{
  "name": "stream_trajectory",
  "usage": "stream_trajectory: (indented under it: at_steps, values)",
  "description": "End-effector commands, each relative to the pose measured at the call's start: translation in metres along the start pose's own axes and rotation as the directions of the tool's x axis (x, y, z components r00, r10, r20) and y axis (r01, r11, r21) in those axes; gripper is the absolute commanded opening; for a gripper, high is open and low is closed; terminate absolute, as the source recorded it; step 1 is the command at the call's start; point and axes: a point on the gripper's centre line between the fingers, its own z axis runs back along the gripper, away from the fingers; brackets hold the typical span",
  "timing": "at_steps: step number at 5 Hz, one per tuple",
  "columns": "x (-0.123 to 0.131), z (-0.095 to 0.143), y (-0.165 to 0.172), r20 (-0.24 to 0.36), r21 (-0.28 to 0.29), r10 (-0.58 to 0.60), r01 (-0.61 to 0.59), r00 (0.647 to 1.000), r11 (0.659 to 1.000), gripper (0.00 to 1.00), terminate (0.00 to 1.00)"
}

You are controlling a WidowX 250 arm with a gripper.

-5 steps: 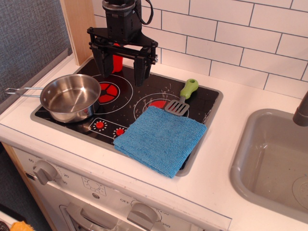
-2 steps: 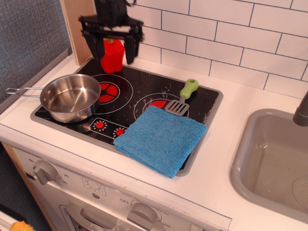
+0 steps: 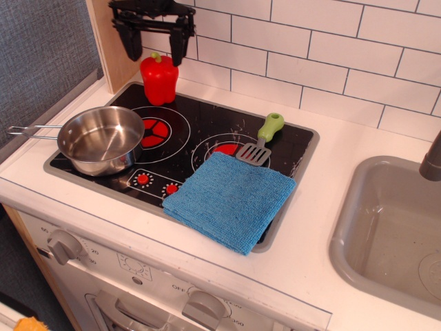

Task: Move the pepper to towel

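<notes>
The gripper [image 3: 153, 45] has moved back toward the wall since a moment ago, fingers spread and empty above the pepper [image 3: 159, 78], which stands at the stove's back-left corner, well apart from the towel [image 3: 231, 198]

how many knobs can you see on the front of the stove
2. One knob sits at the left of the front panel below the pan; the other knob is near the bottom edge, below the towel. More may lie outside the picture.
</notes>
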Motion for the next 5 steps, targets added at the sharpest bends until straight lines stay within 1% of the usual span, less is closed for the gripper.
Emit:
stream_trajectory:
  at_steps: [1,2,3,4,5]
  values:
    - [0.022,0.012,0.006,0.06,0.014,0.021,-0.022,0.998,1.0,0.0,0.0]
    - [0.015,0.013,0.008,0.057,0.008,0.018,-0.019,0.998,1.0,0.0,0.0]
    - [0.009,0.024,0.003,0.084,-0.012,0.001,0.0,0.996,1.0,0.0,0.0]
    - [0.002,0.041,-0.006,0.121,-0.028,-0.022,0.026,0.992,0.999,0.0,0.0]
    - [-0.015,0.069,-0.023,0.189,-0.066,-0.055,0.068,0.98,0.995,0.0,0.0]
